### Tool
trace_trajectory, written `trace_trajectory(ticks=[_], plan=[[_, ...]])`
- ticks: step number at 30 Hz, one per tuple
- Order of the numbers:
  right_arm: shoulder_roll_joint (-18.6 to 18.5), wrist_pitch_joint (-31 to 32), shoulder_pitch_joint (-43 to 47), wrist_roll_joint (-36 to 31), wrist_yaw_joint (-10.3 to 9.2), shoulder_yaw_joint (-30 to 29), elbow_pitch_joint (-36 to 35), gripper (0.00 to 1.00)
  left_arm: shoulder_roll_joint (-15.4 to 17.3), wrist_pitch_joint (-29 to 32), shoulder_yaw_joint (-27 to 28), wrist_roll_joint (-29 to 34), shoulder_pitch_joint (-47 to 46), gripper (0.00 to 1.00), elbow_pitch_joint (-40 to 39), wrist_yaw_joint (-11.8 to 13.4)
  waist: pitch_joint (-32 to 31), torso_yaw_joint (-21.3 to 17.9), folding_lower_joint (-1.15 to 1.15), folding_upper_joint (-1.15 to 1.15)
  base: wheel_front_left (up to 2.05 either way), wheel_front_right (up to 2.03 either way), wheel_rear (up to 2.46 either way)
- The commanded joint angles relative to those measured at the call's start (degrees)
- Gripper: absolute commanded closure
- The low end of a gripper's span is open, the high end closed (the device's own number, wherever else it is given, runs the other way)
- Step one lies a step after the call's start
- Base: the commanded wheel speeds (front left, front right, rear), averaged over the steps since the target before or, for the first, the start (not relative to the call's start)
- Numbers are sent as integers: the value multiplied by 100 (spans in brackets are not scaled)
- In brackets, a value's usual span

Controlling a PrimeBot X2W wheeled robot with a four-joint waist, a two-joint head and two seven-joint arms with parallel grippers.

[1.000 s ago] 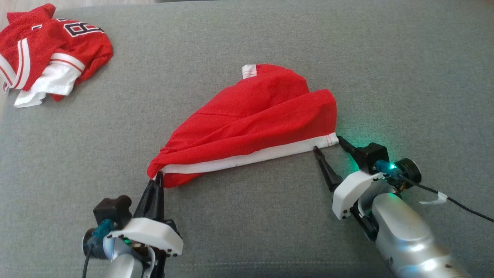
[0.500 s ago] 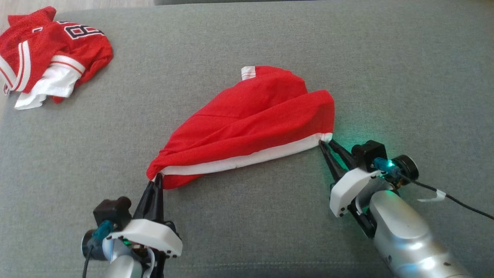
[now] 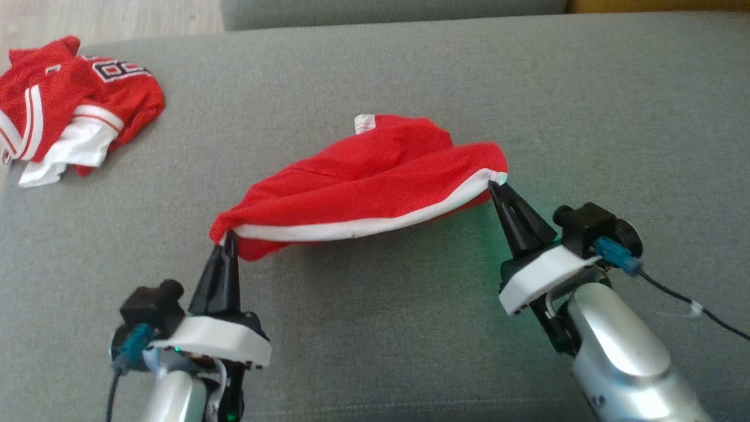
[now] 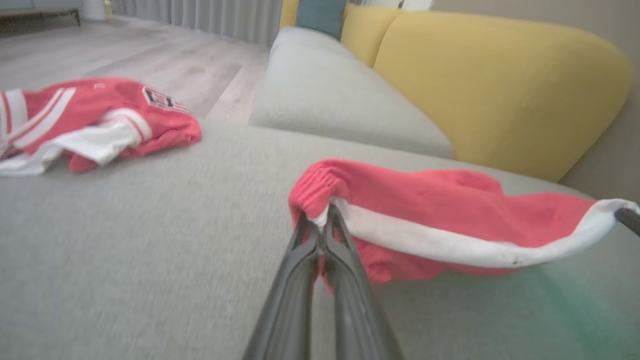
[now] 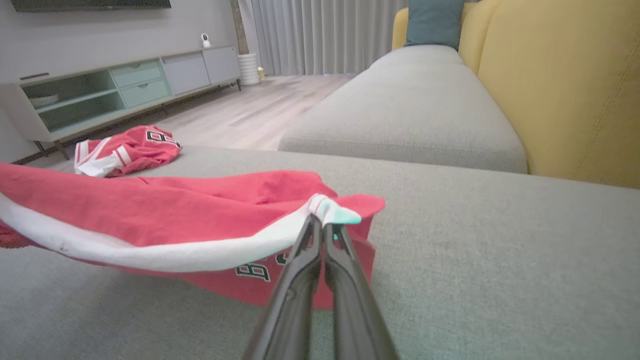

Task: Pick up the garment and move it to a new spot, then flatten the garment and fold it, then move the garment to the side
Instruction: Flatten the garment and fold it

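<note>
Garment, red with a white band, is held up by its near edge over the middle of the grey cushion. The left gripper is clamped on the band's left end and the right gripper on its right end. Farther back, a crumpled red jersey lies at the cushion's far left corner.

Over at the far left corner of the grey sofa seat, a crumpled red-and-white jersey sits in a heap, number patch facing up. Along the sofa runs a yellow backrest with a teal cushion at its far end, and across the wood floor stand a low cabinet and pale curtains.
</note>
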Motion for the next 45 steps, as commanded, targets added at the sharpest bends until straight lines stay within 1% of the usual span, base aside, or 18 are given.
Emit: trace_trajectory(ticks=[1,7,11,13,18,22,25,28,30,31,33,34,36,39,41,44,45], plan=[[-94,-36,151,110,-5,8,-653,100,3,-72,291,93,-99,100,-492,-13,-164,-71,0,0,0,0,0],[-365,-36,565,201,-5,-214,-1992,100,26,-72,453,225,-82,100,-1350,-77,-536,-212,0,0,0,0,0],[-542,-36,799,215,-5,-409,-2886,100,168,-69,513,308,-153,100,-1955,-152,-816,-328,0,0,0,0,0],[-643,-14,886,183,-5,-504,-3342,100,294,-11,518,373,-243,100,-2311,-186,-945,-382,0,0,0,0,0],[-847,292,1002,14,-5,-799,-4617,100,634,383,524,554,-674,100,-3325,-281,-1118,-516,0,0,0,0,0],[-927,570,1049,-150,-5,-1057,-5571,100,872,795,481,666,-1095,100,-4001,-395,-1173,-615,0,0,0,0,0],[-970,767,1060,-255,-5,-1235,-6150,100,995,1136,392,690,-1440,100,-4319,-488,-1168,-659,0,0,0,0,0],[-939,1000,1077,-198,-5,-1345,-6479,100,1078,1451,294,643,-1752,100,-4372,-569,-1107,-699,0,0,0,0,0],[-910,1086,1065,-126,-5,-1372,-6509,100,1105,1548,263,585,-1852,100,-4317,-604,-1063,-715,0,0,0,0,0],[-926,1206,969,-77,-5,-1386,-6473,100,1125,1749,244,390,-2040,100,-4065,-653,-948,-737,0,0,0,0,0],[-855,1281,816,133,-5,-1304,-6264,100,1165,1943,262,181,-2249,100,-3648,-697,-809,-765,0,0,0,0,0],[-855,1281,816,133,-5,-1304,-6264,100,1165,1943,262,181,-2249,100,-3648,-697,-809,-765,0,0,0,0,0],[-888,1335,518,255,-5,-1165,-5924,100,1215,2095,285,-23,-2543,100,-3194,-741,-564,-791,0,0,0,0,0],[-881,1240,-232,324,-5,-945,-5113,100,1395,2177,283,-105,-3182,100,-2418,-801,-166,-845,0,0,0,0,0],[-775,1049,-904,345,-5,-831,-4410,100,1516,2144,219,-68,-3722,100,-1858,-832,100,-890,0,0,0,0,0],[-543,552,-2055,64,-5,-738,-3225,100,1635,2036,151,15,-4638,100,-968,-856,457,-978,0,0,0,0,0],[-422,386,-2428,-51,-5,-720,-2832,100,1621,1995,198,6,-4962,100,-671,-844,588,-1009,0,0,0,0,0]])
